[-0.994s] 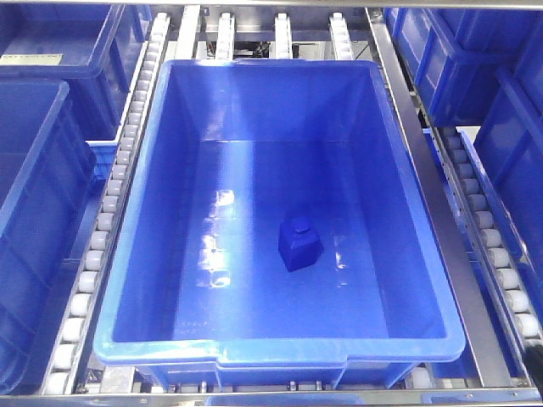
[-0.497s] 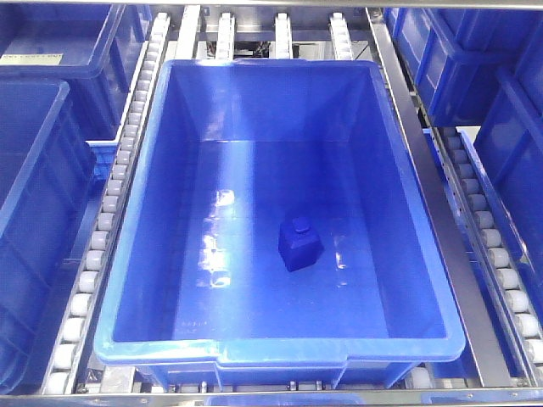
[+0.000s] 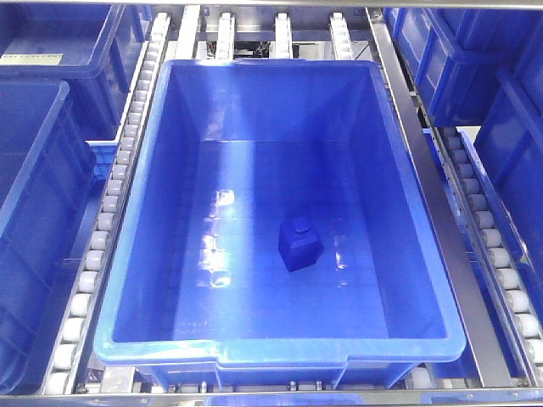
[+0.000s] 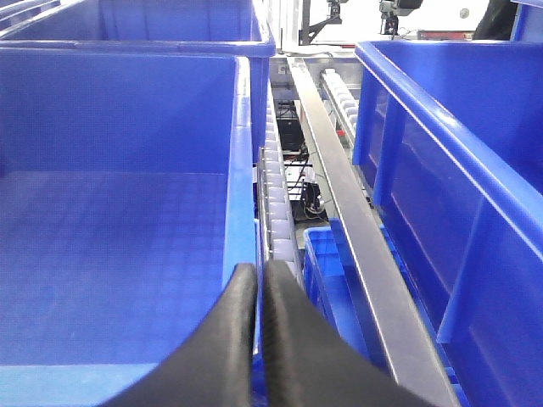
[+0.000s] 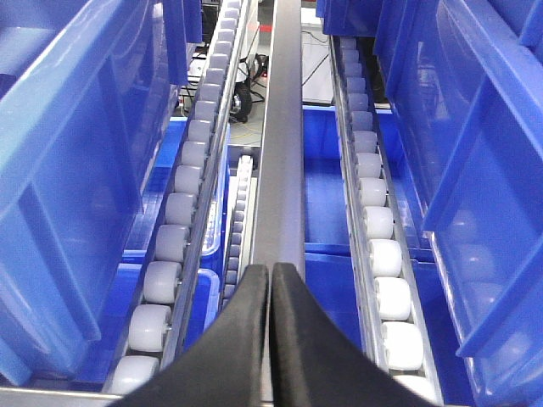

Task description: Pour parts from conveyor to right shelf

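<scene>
Blue block (image 3: 299, 243) at rest in the central tub (image 3: 280, 352) on the right shelf (image 3: 407, 161).

Only the front view shows the block — just toward 4 o'clock of the tub floor's middle, stud up, touching no wall. The left wrist view instead looks along a tub rim (image 4: 244, 153) and steel rail (image 4: 339, 186); the left gripper (image 4: 259, 275) has its fingers pressed together, holding nothing. The right wrist view runs between white roller tracks (image 5: 182, 212), with the right gripper (image 5: 270, 273) likewise closed and empty — cables and floor at 12 o'clock.
</scene>
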Tool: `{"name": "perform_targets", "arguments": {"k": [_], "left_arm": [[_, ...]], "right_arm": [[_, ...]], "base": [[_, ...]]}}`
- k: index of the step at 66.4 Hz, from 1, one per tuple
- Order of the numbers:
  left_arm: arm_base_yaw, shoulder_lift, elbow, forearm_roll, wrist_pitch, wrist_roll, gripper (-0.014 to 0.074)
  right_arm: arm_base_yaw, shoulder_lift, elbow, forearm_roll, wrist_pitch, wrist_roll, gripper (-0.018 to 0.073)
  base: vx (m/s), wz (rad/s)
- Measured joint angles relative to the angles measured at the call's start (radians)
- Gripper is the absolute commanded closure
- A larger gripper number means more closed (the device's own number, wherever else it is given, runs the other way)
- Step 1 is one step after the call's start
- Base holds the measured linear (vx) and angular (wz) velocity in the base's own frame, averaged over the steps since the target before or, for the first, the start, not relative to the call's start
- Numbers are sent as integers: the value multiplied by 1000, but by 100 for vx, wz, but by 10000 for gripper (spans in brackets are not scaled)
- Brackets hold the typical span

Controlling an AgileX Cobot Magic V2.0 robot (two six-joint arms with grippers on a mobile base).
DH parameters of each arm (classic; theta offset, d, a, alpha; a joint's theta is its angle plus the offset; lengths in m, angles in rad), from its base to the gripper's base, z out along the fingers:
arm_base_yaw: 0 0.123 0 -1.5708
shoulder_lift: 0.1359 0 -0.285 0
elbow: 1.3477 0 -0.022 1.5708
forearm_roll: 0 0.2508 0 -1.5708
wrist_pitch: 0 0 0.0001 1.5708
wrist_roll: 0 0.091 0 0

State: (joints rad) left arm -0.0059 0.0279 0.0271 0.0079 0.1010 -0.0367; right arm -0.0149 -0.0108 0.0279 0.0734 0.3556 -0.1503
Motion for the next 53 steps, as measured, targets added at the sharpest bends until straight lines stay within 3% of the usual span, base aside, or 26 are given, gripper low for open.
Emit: {"name": "perform_targets", "arguments": {"k": [29, 53], "left_arm": [[0, 0, 0, 0, 0, 0, 603], [0, 0, 0, 0, 0, 0, 603]], "right_arm": [[0, 0, 0, -14, -1, 4, 566], [0, 0, 0, -107, -159, 150, 566]], "base": [[0, 0], [0, 0]]}}
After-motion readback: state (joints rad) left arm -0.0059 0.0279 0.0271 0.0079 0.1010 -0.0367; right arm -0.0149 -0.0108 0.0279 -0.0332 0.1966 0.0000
